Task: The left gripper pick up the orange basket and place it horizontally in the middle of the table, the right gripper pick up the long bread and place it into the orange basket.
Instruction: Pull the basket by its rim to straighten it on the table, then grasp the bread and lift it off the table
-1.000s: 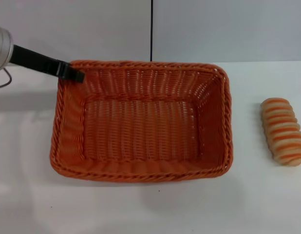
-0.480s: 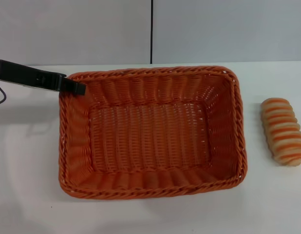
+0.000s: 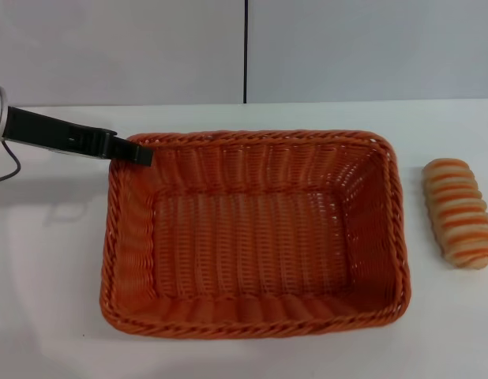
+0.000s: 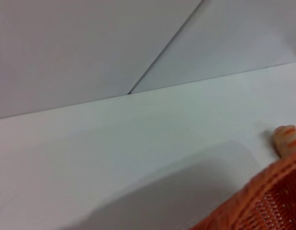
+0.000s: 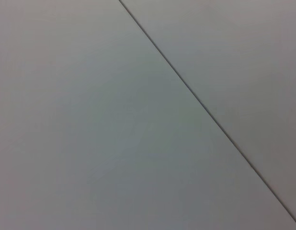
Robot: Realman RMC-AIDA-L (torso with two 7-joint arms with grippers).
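The table (image 3: 54,316) spreads white across the head view, meeting a pale grey wall (image 3: 118,47) at twelve o'clock. The orange basket (image 3: 256,237) sits near the centre with its long side crosswise, already roughly the horizontal lie the task asks for; I judge the placing step close to done, though whether its base rests fully on the tabletop cannot be told. The left gripper (image 3: 137,152) reaches in from nine o'clock and meets the braided rim at the basket's ten o'clock corner, apparently clamped on that rim, a corner hold that lets one arm drag and turn so large a thing. The long bread (image 3: 459,213) lies at three o'clock, just beside the basket but apart from it, untouched, within reach for the right arm. The right gripper appears in no view.
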